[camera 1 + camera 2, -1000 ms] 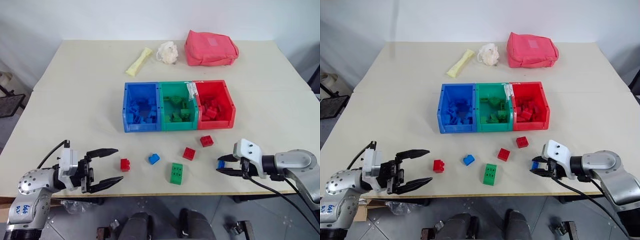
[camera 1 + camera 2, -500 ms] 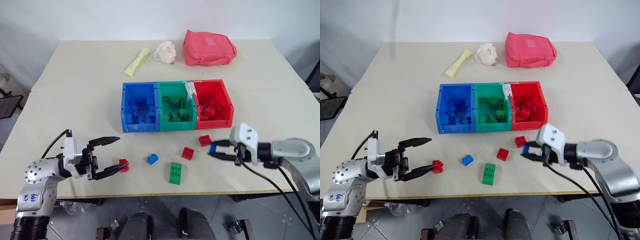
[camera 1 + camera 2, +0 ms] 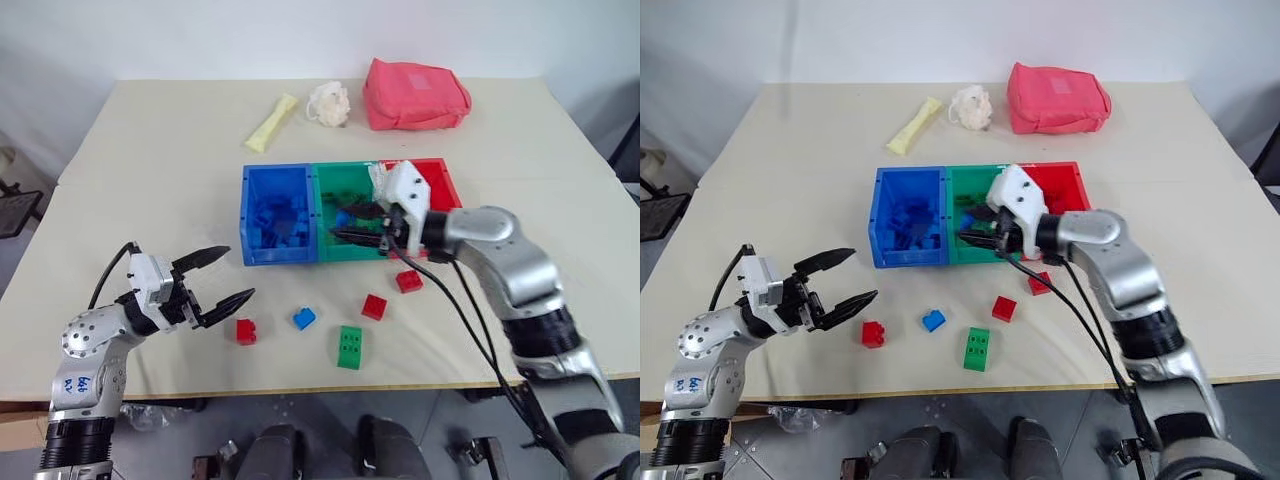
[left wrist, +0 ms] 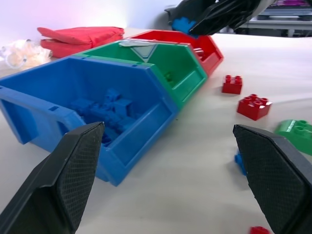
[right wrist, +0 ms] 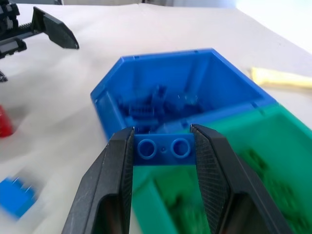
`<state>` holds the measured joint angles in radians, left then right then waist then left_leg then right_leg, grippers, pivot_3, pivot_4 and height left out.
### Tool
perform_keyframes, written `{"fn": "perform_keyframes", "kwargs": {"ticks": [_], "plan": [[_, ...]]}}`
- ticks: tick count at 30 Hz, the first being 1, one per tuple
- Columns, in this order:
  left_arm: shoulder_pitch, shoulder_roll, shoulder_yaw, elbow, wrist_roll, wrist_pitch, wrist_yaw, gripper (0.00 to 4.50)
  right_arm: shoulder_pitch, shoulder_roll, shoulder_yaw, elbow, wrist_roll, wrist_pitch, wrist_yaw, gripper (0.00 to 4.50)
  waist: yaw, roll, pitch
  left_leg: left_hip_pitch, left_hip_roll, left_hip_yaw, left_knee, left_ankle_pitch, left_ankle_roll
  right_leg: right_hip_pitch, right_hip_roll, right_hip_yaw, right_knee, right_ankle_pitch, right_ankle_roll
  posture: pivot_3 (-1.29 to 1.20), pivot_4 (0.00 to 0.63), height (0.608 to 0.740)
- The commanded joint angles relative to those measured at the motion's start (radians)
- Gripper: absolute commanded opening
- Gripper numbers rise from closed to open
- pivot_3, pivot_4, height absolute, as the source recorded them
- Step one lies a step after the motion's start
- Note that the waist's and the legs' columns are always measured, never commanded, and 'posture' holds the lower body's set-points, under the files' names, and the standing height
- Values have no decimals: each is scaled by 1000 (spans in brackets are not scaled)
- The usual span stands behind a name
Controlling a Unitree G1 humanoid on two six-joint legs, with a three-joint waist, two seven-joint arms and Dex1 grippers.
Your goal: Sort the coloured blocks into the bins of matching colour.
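Clenched on a small blue block (image 5: 163,148), my right pincer (image 3: 348,224) hangs over the green bin (image 3: 352,250), just beside the blue bin (image 3: 258,250). My left pincer (image 3: 222,278) gapes wide above the table (image 3: 150,180), near a red block (image 3: 246,330). No writing is legible.

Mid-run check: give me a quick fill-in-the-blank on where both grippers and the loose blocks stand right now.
1. The right gripper is shut on a small ____ block.
2. That gripper hangs over the ____ bin.
3. The left gripper is ____, holding nothing.
4. The largest loose block on the table is ____.

Missing words: blue; green; open; green
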<state>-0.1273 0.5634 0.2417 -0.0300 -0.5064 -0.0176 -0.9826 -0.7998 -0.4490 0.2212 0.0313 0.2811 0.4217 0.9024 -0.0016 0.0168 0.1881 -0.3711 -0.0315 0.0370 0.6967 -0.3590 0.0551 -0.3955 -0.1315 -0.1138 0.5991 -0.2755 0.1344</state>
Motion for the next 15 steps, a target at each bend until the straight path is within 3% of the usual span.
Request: {"fn": "perform_keyframes", "kwargs": {"ticks": [1,5,9,13,15], "plan": [[-9,2,26,-18,-3,-20,19,4500,-104,96,24,167,-66,-128,-26,1404,-7,0,0,0,0,0,0,0,0,0,0,0,1,0,0,0,150,740],[-23,3,27,-5,0,-28,26,4500,-191,214,17,364,-113,-252,-69,1404,-22,0,0,1,0,-1,0,0,0,-2,0,-1,6,-1,-1,0,150,740],[-39,5,24,11,3,-34,22,4500,-244,271,-7,487,-140,-318,-118,2703,-27,0,0,1,-1,-2,0,0,0,-2,0,-2,8,-1,-1,0,150,740],[-63,7,22,32,5,-45,13,4500,-234,275,-23,459,-128,-331,-96,4032,-28,0,0,1,-1,-3,-1,0,0,-2,0,-1,7,-1,-1,0,150,740],[-72,7,19,43,5,-50,4,4500,-217,263,-29,426,-121,-321,-80,4450,-29,0,0,1,-1,-3,-1,0,0,-2,0,-2,7,-1,-1,0,150,740]]}}
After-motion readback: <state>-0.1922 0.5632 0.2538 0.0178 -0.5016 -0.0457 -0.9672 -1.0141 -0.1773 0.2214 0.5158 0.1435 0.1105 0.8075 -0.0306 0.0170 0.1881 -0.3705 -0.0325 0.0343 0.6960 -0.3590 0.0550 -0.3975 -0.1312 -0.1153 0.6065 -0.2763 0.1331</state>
